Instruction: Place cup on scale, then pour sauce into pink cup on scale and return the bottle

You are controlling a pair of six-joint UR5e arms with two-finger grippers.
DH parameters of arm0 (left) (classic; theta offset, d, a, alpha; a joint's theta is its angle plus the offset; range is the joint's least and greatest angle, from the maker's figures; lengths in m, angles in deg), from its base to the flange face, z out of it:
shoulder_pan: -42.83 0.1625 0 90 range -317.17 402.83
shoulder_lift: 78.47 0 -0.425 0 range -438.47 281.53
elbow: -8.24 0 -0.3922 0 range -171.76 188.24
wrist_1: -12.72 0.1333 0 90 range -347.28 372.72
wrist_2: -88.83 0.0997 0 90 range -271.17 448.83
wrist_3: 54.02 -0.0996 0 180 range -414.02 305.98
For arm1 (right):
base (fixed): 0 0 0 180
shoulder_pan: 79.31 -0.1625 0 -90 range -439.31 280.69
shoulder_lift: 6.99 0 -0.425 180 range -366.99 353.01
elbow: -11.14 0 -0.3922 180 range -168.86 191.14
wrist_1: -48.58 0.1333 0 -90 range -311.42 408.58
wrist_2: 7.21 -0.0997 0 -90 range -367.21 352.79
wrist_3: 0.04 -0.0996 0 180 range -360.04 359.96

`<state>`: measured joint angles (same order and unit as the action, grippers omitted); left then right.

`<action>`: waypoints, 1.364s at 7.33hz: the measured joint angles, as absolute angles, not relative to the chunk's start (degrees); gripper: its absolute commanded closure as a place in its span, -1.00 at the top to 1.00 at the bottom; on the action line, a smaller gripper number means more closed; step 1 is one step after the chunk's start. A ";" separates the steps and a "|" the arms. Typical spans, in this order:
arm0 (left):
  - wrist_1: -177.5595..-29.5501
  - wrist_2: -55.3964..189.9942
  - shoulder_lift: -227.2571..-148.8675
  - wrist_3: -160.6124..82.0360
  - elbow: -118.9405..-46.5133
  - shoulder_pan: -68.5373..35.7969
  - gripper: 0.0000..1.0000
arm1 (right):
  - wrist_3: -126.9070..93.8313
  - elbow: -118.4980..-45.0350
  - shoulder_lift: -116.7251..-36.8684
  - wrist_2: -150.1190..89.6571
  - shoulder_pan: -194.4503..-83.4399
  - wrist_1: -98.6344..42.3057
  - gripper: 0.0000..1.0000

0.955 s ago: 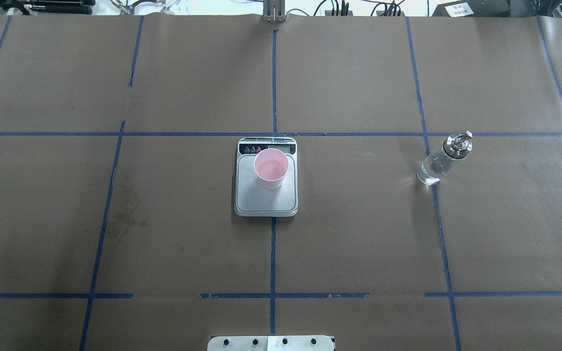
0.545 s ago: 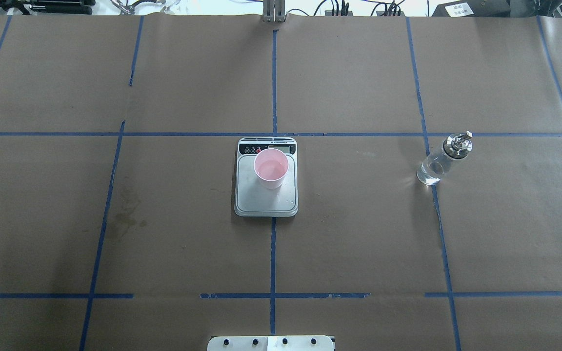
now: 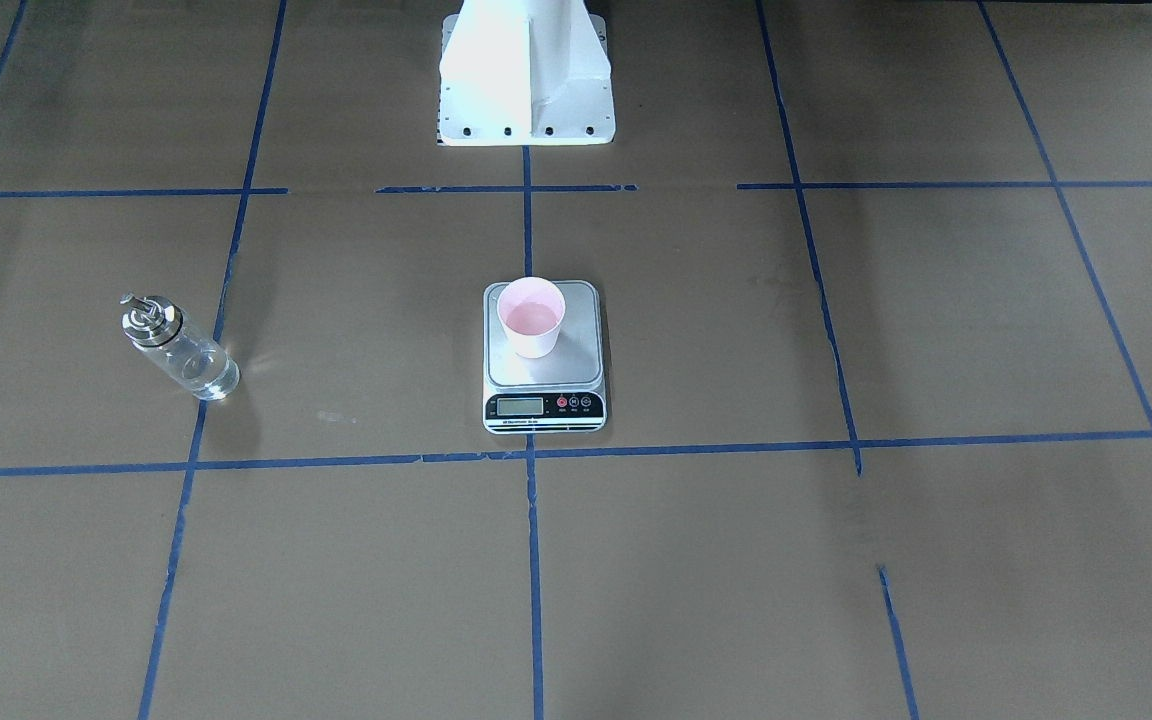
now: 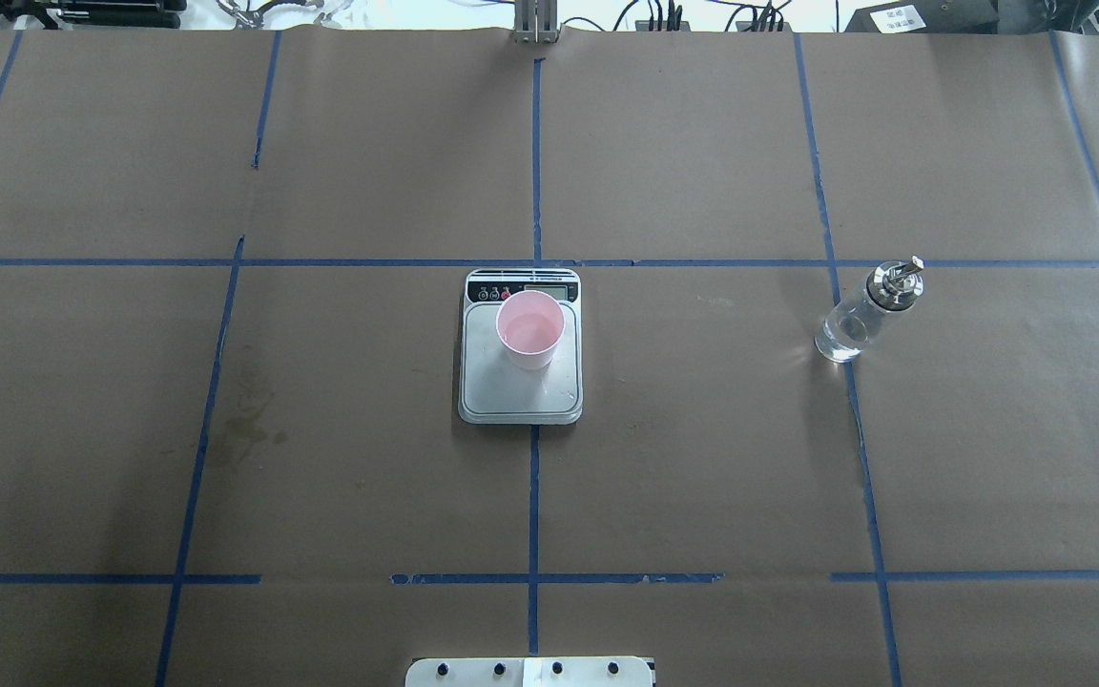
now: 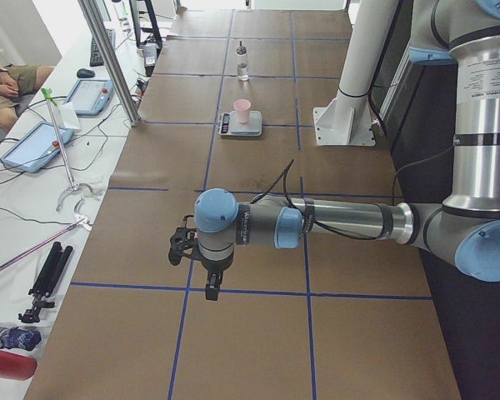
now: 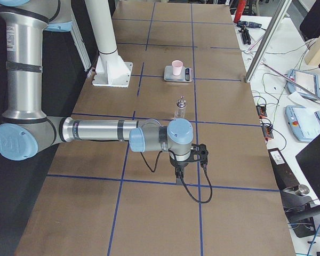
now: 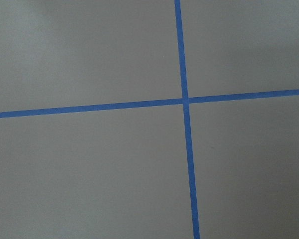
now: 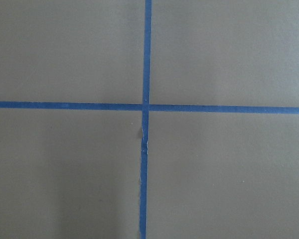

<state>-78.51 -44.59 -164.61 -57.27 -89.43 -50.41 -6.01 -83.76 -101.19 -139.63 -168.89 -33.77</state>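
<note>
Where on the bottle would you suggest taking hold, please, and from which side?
I would grip the bottle around its clear glass body, below the metal collar, coming in level from the robot's right. It stands upright, apart from the scale, its body is a plain cylinder, and the spout cap offers little hold from above.

— Where's the left arm?
— Forearm stretched out level, wrist bent so the left gripper points straight down
— And the right arm?
— Same pose: level forearm, right gripper hanging downward
— Jaws open or closed?
— Can't tell on either; only the side views show them
</note>
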 measured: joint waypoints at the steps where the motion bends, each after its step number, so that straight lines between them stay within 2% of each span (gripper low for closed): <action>1: -78.51 -44.59 -164.72 -57.25 -89.46 -50.42 1.00 | -6.45 -83.46 -101.03 -139.68 -168.88 -33.50 1.00; 10: -78.42 -44.67 -165.32 -57.18 -89.81 -50.36 1.00 | -7.06 -83.45 -101.12 -139.68 -168.95 -34.96 1.00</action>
<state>-78.42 -44.67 -165.32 -57.18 -89.81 -50.36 -7.06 -83.45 -101.12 -139.68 -168.95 -34.96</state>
